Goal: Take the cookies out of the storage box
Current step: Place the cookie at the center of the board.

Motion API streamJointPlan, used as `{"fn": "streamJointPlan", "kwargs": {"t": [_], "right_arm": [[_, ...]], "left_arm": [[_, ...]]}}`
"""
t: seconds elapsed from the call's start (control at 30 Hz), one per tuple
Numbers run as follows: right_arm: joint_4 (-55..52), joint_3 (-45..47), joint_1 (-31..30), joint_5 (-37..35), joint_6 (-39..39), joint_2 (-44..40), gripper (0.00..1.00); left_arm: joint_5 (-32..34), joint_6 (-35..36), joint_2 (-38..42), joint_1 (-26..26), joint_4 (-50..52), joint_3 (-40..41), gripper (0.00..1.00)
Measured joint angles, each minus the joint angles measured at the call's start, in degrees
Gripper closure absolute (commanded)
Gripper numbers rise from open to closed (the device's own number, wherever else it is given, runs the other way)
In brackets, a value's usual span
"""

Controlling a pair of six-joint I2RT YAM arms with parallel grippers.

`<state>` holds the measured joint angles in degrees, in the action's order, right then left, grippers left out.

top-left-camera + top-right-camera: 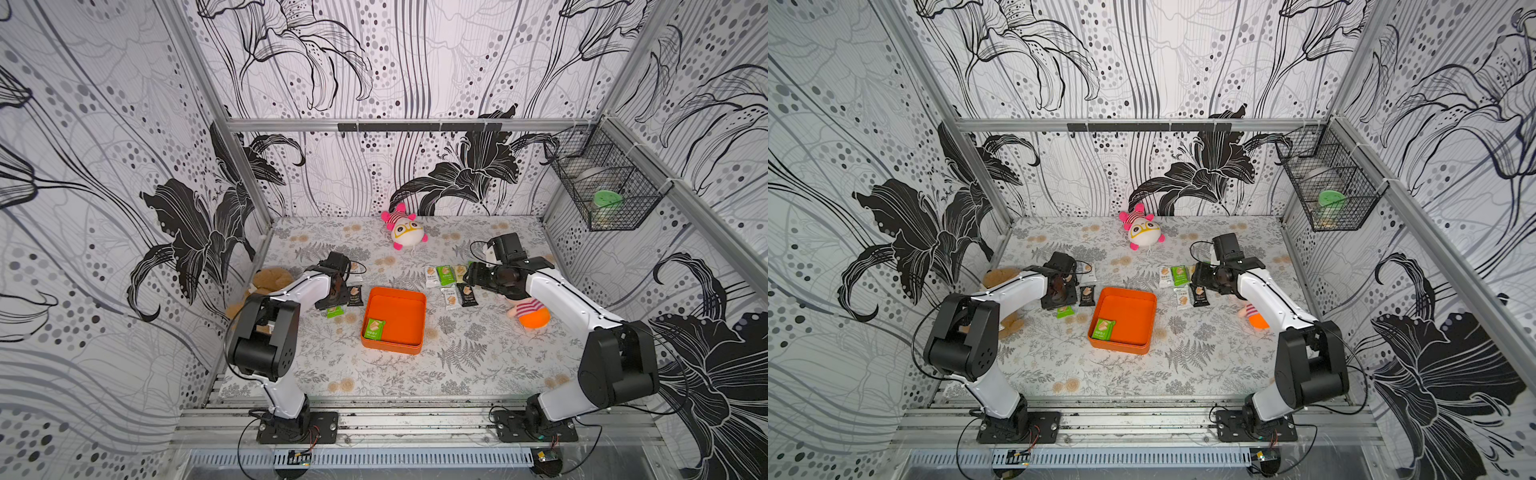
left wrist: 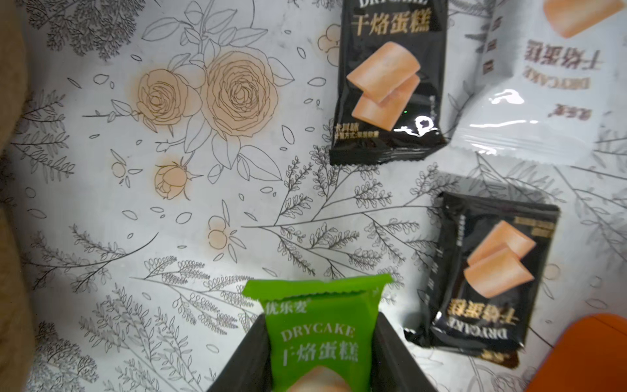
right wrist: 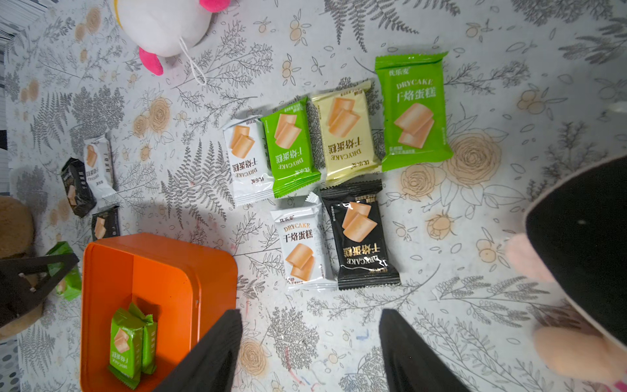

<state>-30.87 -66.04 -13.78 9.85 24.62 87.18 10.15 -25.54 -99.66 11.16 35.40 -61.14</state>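
Note:
The orange storage box [image 1: 399, 309] [image 1: 1129, 309] sits mid-table, and two green cookies [image 1: 374, 329] [image 3: 130, 342] lie in its near-left corner. Just left of the box, my left gripper [image 1: 332, 300] [image 2: 320, 315] is shut on a green cookie packet [image 2: 319, 339] [image 1: 333, 311], low over the cloth. Two black packets [image 2: 386, 85] [image 2: 488, 271] and a white one [image 2: 529, 88] lie beside it. My right gripper [image 1: 471, 274] [image 3: 310, 312] hangs open and empty near several cookies [image 3: 353, 163] laid out right of the box.
A pink-and-white plush [image 1: 405, 228] rests at the back. A brown bear [image 1: 266, 282] lies behind the left arm and a striped doll [image 1: 532, 313] under the right arm. A black wire basket [image 1: 602, 187] hangs on the right wall.

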Motion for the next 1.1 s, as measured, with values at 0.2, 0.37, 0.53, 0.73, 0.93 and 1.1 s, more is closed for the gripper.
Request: {"fn": "streamJointPlan", "kwargs": {"t": [0.2,0.37,0.53,0.73,0.93,1.1], "right_arm": [[-0.5,-1.0,0.0,-0.7,0.0,0.7,0.30],[-0.7,-1.6,0.0,-0.9,0.0,1.7,0.30],[-0.9,-1.9,0.0,-1.2,0.0,1.8,0.30],[-1.1,-1.9,0.0,-1.3,0.0,1.7,0.30],[-0.8,-0.5,0.0,-1.2,0.0,-0.7,0.30],[-0.3,2.3,0.0,-0.4,-0.2,-3.5,0.30]], "left_arm": [[0.1,1.2,-1.6,-0.3,-2.5,0.0,0.56],[0.2,1.9,-3.7,-0.3,-3.6,0.0,0.52],[0.2,2.0,-3.8,-0.3,-4.2,0.0,0.39],[0.1,1.8,-2.0,-0.3,-2.8,0.0,0.34],[0.4,0.2,6.5,1.6,0.3,-0.1,0.27],[1.3,-3.0,13.1,8.0,3.5,-0.2,0.27]]}}
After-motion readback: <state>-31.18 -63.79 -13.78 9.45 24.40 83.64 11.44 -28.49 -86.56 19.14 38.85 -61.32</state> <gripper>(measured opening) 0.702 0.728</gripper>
